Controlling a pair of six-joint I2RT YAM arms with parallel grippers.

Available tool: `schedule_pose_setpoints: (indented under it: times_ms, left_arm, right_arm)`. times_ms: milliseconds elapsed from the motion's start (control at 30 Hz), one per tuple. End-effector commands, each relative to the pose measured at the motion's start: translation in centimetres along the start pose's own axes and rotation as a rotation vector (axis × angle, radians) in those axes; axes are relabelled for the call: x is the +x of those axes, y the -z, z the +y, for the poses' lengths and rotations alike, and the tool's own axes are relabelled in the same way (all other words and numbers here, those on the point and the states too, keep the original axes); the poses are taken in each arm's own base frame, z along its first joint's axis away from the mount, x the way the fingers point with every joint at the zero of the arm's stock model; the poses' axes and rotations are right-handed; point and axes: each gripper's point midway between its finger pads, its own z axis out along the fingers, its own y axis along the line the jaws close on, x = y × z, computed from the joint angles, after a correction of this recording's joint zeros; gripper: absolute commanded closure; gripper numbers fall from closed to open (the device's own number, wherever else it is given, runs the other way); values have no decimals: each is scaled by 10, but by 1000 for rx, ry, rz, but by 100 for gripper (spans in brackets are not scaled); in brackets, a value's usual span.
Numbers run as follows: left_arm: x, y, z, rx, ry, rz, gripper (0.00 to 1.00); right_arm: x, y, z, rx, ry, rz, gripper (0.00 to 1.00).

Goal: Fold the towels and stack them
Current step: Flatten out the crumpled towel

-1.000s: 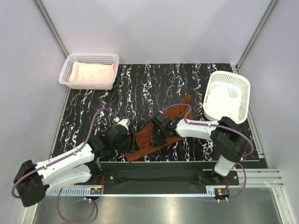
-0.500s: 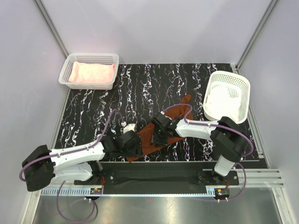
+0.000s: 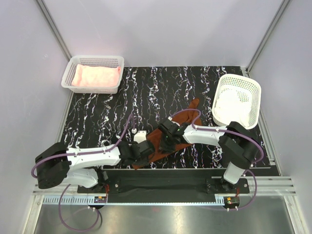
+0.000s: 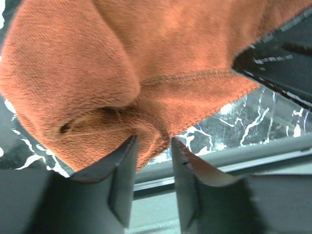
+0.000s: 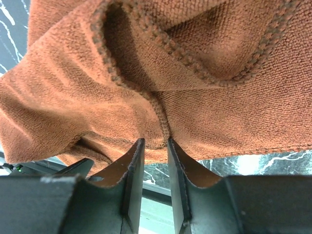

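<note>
The bench [image 3: 109, 114] is covered by a black surface veined with white, like marble. It is closed in by plain pale walls [image 3: 161, 29], and slanting metal posts [image 3: 52, 24] are seen in the upper corners of the overhead frame.

At the upper left of that frame a white mesh basket [image 3: 92, 60] is set at the edge of the black surface, and the pink towel [image 3: 95, 76] is laid flat inside it. At the right a second basket [image 3: 238, 78] is seen, tilted, with the white towel [image 3: 233, 103] bunched within.

The rust-brown towel [image 3: 153, 138] is spread crumpled on the bench in the lower middle of the frame, running from a point at the upper right down to the near edge.

The towel is met from both sides. The left pincer [image 4: 152, 146] is drawn narrow, and its tips, still apart, are closing over the towel's lower edge. The right pincer [image 5: 155, 144] is drawn narrow as well, and its tips are still apart at the stitched hem.
</note>
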Motion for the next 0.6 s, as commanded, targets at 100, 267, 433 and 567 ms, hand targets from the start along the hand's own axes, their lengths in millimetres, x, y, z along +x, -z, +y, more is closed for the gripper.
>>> schedule_pose_setpoints:
  times_ms: [100, 267, 433, 567]
  left_arm:
    - [-12, 0, 3, -31, 33, -65, 74]
    - [-11, -2, 6, -43, 33, -67, 92]
    - [-11, -1, 5, -43, 29, -63, 100]
    - [-15, 5, 6, -46, 34, -72, 100]
  right_arm:
    - [-3, -6, -1, 16, -6, -34, 65]
    - [-5, 0, -3, 29, 1, -47, 60]
    - [-4, -5, -5, 36, 2, -43, 58]
    - [-5, -10, -3, 35, 10, -42, 66]
